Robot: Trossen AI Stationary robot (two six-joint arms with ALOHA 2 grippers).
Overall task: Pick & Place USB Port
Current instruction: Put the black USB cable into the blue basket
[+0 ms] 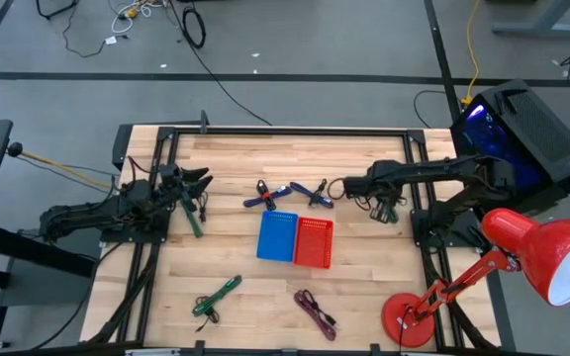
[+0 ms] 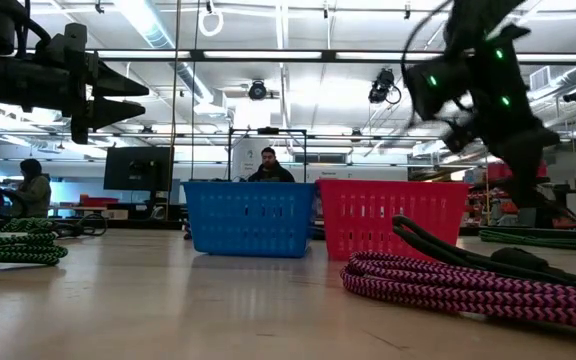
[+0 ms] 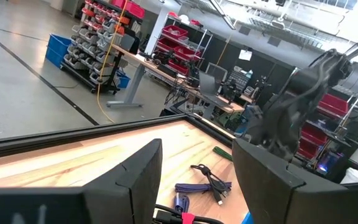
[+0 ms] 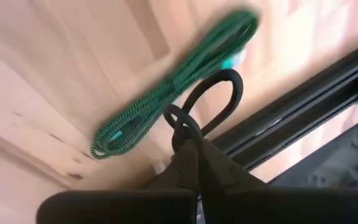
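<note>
My right gripper (image 1: 383, 205) stands near the table's right rail, pointing down and shut on a black cable (image 4: 199, 107). Under it a coiled green cable (image 4: 173, 84) lies on the wood beside the rail. My left gripper (image 1: 203, 180) hangs open above the table's left side (image 3: 197, 186) and touches nothing. A second green cable (image 1: 190, 214) lies just below it. Two blue cables (image 1: 265, 195) (image 1: 310, 192) lie behind a blue basket (image 1: 276, 237) and a red basket (image 1: 314, 243) at the table's middle. My right gripper pinches the black cable between its two shut fingers (image 4: 191, 163), coming from above. A loop of the cable (image 4: 227, 84) stands out past the fingertips, clear of the table. The gripper itself hides the exact place of contact.
A third green cable (image 1: 216, 295) and a maroon cable (image 1: 315, 312) lie near the table's near edge. A red desk lamp (image 1: 527, 247) stands at the near right corner. Black frame rails (image 1: 411, 188) run along the table's sides. People sit in the room beyond (image 2: 270, 168).
</note>
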